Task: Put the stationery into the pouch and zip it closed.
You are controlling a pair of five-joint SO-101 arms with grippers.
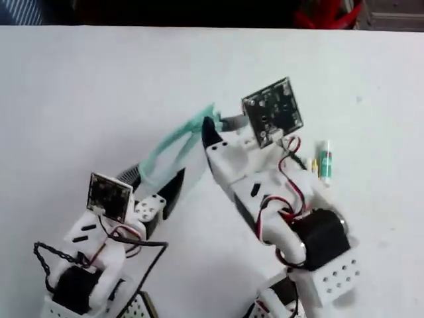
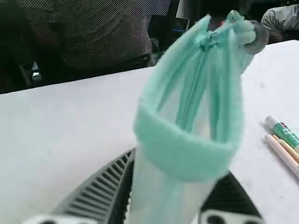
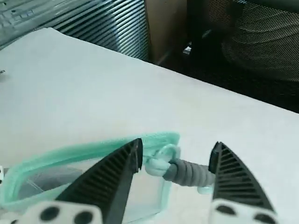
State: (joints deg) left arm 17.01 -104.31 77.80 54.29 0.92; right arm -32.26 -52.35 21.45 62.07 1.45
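Two arms side by side on that white table [image 1: 79, 99]. What's behind it?

– A dark room past the far edge. From the right wrist you can make out a ribbed panel [image 3: 93, 23] and a mesh chair [image 3: 261, 37] back there.

And the pouch?

– Starting on the left: the left gripper [image 2: 180, 168] is clamped on one end of the pouch [image 1: 177, 149], clear plastic with a mint-green border. It comes up from between the fingers [image 2: 100, 186] and stretches away toward the right arm.

Does the other one have the far end?

– The right gripper [image 3: 177, 145] sits at that far end with its jaws spread. The grey zip pull [image 3: 187, 171] lies across the gap between them, tied to the green corner just beside one fingertip. Whether either finger touches it, I can't tell.

Where's the stationery?

– On the table beyond the right arm, on the side away from the pouch: a glue stick [image 1: 324, 161] with a pale stick [image 1: 315, 165] just beside it, well apart from both grippers.

What does one camera give you that another doesn't?

– The high view gives both arms with the pouch strung between them. The left wrist looks along the pouch from the held end to the pull, with the glue stick off to one side. The right wrist gives the gap between its jaws up close.
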